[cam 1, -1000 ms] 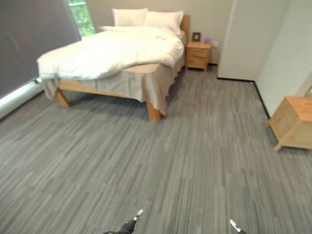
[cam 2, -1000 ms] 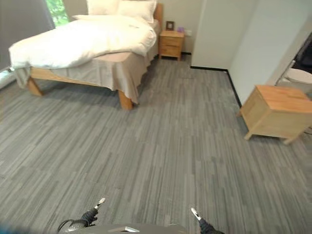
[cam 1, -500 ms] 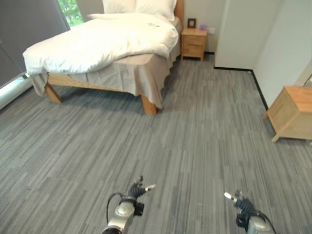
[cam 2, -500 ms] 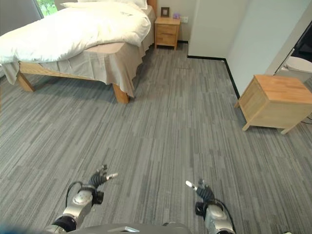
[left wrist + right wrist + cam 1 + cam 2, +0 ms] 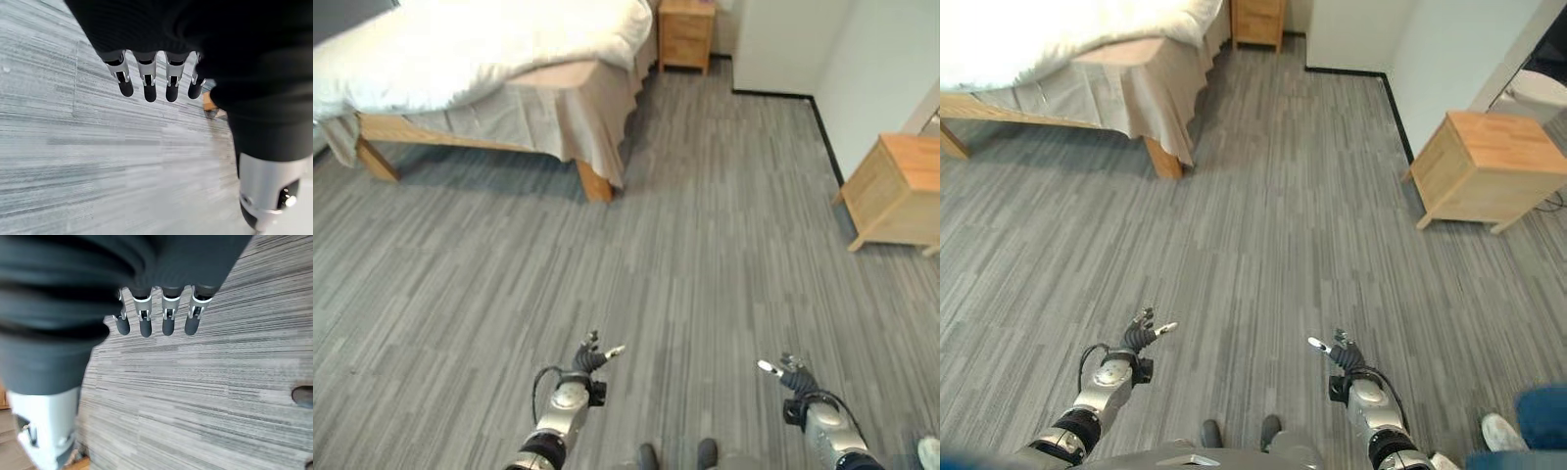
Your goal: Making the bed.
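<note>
So, far left: bed [image 5: 509, 108] with white duvet [image 5: 460, 49] rumpled, pulled short of the near corner, tan skirt [image 5: 578, 127] showing. Probably why nothing's touched yet. Left hand [image 5: 1139, 336] and right hand [image 5: 1342, 354] low and near, well apart from it, fingers relaxed and empty. Loads of bare carpet [image 5: 705, 245] between. Wooden nightstand [image 5: 1484, 166] off right, another [image 5: 685, 34] far.

White duvet [image 5: 460, 49] on bed [image 5: 548, 127]

Bedroom; wooden bed [image 5: 460, 69] with white duvet [image 5: 470, 44]; nightstand [image 5: 685, 34]; grey carpet [image 5: 705, 245]
</note>
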Robot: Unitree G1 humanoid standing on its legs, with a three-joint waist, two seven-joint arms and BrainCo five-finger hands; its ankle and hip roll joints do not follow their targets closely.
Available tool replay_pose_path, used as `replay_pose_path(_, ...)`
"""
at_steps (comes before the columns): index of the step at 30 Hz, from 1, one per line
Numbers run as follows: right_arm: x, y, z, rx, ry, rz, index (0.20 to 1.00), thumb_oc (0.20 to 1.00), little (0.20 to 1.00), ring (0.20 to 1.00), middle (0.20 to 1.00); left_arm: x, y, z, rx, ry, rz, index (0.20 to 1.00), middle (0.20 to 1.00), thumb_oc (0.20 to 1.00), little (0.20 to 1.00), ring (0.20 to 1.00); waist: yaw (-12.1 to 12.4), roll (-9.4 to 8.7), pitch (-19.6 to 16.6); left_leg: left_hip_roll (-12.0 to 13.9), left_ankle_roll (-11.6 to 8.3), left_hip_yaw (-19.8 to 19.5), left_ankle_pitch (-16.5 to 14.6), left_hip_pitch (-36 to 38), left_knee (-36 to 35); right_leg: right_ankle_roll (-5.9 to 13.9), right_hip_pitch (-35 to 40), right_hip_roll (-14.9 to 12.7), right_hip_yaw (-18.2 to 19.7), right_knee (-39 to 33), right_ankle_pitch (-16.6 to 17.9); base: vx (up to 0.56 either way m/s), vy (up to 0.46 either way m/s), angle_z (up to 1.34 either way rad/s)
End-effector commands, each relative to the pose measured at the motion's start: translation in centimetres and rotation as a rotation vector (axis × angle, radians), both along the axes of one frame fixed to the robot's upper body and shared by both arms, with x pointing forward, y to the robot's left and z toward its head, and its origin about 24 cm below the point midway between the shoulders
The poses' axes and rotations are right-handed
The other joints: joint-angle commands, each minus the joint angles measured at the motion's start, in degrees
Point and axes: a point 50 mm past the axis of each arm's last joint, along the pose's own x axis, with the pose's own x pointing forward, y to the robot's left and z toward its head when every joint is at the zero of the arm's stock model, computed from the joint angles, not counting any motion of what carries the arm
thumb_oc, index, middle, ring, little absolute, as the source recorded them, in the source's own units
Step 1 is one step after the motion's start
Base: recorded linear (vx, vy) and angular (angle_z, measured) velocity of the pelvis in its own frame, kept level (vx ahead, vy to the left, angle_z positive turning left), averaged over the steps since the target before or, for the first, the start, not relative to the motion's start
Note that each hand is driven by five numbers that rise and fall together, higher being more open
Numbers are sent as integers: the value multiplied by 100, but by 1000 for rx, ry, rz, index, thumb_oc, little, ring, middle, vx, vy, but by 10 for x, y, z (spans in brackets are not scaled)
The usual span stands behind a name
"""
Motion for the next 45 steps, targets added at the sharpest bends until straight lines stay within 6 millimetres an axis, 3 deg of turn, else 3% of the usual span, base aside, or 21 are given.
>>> replay_pose_path(1, 9, 5, 5, 27, -54, -32, 1000, 1000, 1000, 1000, 1000, 17, 10, 19, 41, -93, -8, 1000, 1000, 1000, 1000, 1000, -76, -281, -15, -53, -305, -411, -101, 343, -198, 531, 81, -568, 461, -25, 1351, 369, 68, 4)
replay_pose_path(3, 5, 5, 2, 47, -42, -52, 1000, 1000, 1000, 1000, 1000, 16, 11, 20, 28, -100, 1, 1000, 1000, 1000, 1000, 1000, -177, -228, 18, -28, -405, -437, -155, 577, -198, 499, -199, -620, 389, -389, 1340, 442, -38, 3)
replay_pose_path(4, 2, 2, 5, 57, -69, -66, 1000, 1000, 1000, 1000, 1000, 19, 13, 27, 11, -143, 18, 1000, 1000, 1000, 1000, 1000, -403, -220, 78, 1, -598, -595, -290, 921, -198, 452, -317, -610, 421, -1606, 1352, 370, -92, 3)
replay_pose_path(8, 2, -1, 16, 19, -131, -54, 1000, 1000, 1000, 1000, 1000, 32, 13, 40, 28, -195, 38, 1000, 1000, 1000, 1000, 1000, -727, -248, 25, 223, -919, -826, -441, 1389, -198, 636, -483, -575, 543, -3341, 1851, 559, -201, 32)
replay_pose_path(12, 0, -6, 28, 8, -190, -30, 1000, 1000, 1000, 1000, 1000, 37, 6, 52, -13, -251, 47, 1000, 1000, 1000, 1000, 1000, -842, -203, -117, 490, -1123, -1031, -124, 1806, -143, 630, -402, -524, 339, -3167, 1939, 504, -243, 59)
replay_pose_path(14, 3, -9, 33, -8, -204, -8, 1000, 1000, 1000, 1000, 1000, 36, 0, 57, -66, -278, 45, 1000, 1000, 1000, 1000, 1000, -851, -129, -191, 893, -1361, -1139, 851, 1584, 1008, 302, -151, -255, 306, -2901, 1835, 457, -317, 78)
replay_pose_path(15, 3, -9, 33, -8, -204, -8, 1000, 1000, 1000, 1000, 1000, 36, 0, 57, -66, -278, 45, 1000, 1000, 1000, 1000, 1000, -863, -142, -203, 880, -1360, -1153, 864, 1565, 1005, 302, -163, -273, 302, -2902, 1839, 487, -515, 77)
replay_pose_path(16, 18, -12, 50, -25, -274, 14, 1000, 1000, 1000, 1000, 1000, 41, -6, 64, -128, -294, 47, 1000, 1000, 1000, 1000, 1000, -753, -315, -183, 1230, -1349, -1067, 1803, 451, 3145, -137, 344, -197, 173, -2814, 1526, 518, -571, 46)
replay_pose_path(18, 24, -12, 57, -25, -307, 20, 1000, 1000, 1000, 1000, 1000, 42, -6, 68, -149, -306, 40, 1000, 1000, 1000, 1000, 1000, -615, -437, -83, 1201, -1166, -1070, 1826, 65, 3820, -341, 643, -110, 199, -2847, 1364, 479, -516, 12)
replay_pose_path(19, 40, -9, 71, -58, -352, 83, 1000, 1000, 1000, 1000, 1000, 50, -14, 75, -148, -330, 4, 1000, 1000, 1000, 1000, 1000, -314, -603, 90, 1048, -983, -1075, 1585, -576, 4500, -488, 1094, -18, 332, -2987, 1156, 580, -441, -36)
replay_pose_path(23, 63, -3, 92, -105, -413, 167, 1000, 1000, 1000, 1000, 1000, 54, -30, 79, -228, -337, -35, 1000, 1000, 1000, 1000, 1000, 58, -696, 103, 557, -940, -1065, 1222, -1474, 3699, -449, 1737, -55, 423, -3244, 1017, 468, -204, -14)
replay_pose_path(27, 73, 23, 95, -90, -439, 280, 1000, 1000, 1000, 1000, 1000, 44, -32, 73, -232, -318, -55, 1000, 1000, 1000, 1000, 1000, 464, -429, -94, -110, -804, -1418, 1207, -1352, 871, -375, 2197, 363, 581, -3172, 612, 517, -25, -37)
replay_pose_path(31, 75, 51, 95, -33, -459, 349, 1000, 1000, 1000, 1000, 1000, 39, -34, 71, -229, -309, -74, 1000, 1000, 1000, 1000, 1000, 562, -468, -289, -180, -581, -1342, 937, -694, 471, -341, 2331, 401, 624, -2535, 218, 378, -16, -83)
replay_pose_path(32, 72, 59, 91, -8, -449, 356, 1000, 1000, 1000, 1000, 1000, 39, -34, 71, -229, -309, -68, 1000, 1000, 1000, 1000, 1000, 600, -497, -327, -178, -469, -1194, 793, -444, 304, -135, 2199, 387, 497, -1793, 373, 326, 35, -102)
replay_pose_path(33, 72, 68, 91, 1, -449, 388, 1000, 1000, 1000, 1000, 1000, 45, -38, 76, -231, -318, -85, 1000, 1000, 1000, 1000, 1000, 454, -383, -178, -44, -379, -1082, 726, -131, 123, 519, 1151, 333, 570, -206, 978, 242, 21, -59)
replay_pose_path(36, 70, 69, 92, 18, -457, 380, 1000, 1000, 1000, 1000, 1000, 52, -41, 82, -214, -343, -102, 1000, 1000, 1000, 1000, 1000, 248, -279, -35, 54, -385, -1173, 725, 44, 105, 565, 707, 343, 808, 379, 1088, 130, -26, -16)
replay_pose_path(38, 56, 59, 82, 53, -421, 324, 1000, 1000, 1000, 1000, 1000, 58, -53, 90, -223, -363, -172, 1000, 1000, 1000, 1000, 1000, 76, -251, -119, 29, -483, -1418, 627, 206, -52, 231, 847, -56, 1208, -1015, 660, 308, -133, 40)
replay_pose_path(39, 56, 59, 82, 53, -420, 323, 1000, 1000, 1000, 1000, 1000, 58, -53, 90, -223, -363, -173, 1000, 1000, 1000, 1000, 1000, 71, -242, -114, 37, -484, -1425, 629, 213, -54, 229, 872, -50, 1197, -1050, 679, 314, -178, 43)
replay_pose_path(40, 57, 49, 95, -19, -475, 349, 1000, 1000, 1000, 1000, 1000, 70, -55, 117, -149, -501, -183, 1000, 1000, 1000, 1000, 1000, -53, -336, -133, 4, -539, -1529, 505, 219, -86, 244, 1042, -110, 1459, -2050, 631, 143, -131, 71)
replay_pose_path(41, 46, 44, 80, 33, -412, 280, 1000, 1000, 1000, 1000, 1000, 62, -65, 99, -216, -397, -237, 1000, 1000, 1000, 1000, 1000, -70, -365, -215, -49, -517, -1668, 436, 226, -9, 216, 1255, -53, 1752, -2201, 581, 207, -192, 103)
replay_pose_path(45, 46, 33, 79, 28, -401, 238, 1000, 1000, 1000, 1000, 1000, 62, -77, 95, -290, -370, -234, 1000, 1000, 1000, 1000, 1000, -38, -366, -462, -20, -627, -1790, 508, 301, -178, 108, 1659, -28, 1623, -2969, 784, 173, -154, 68)
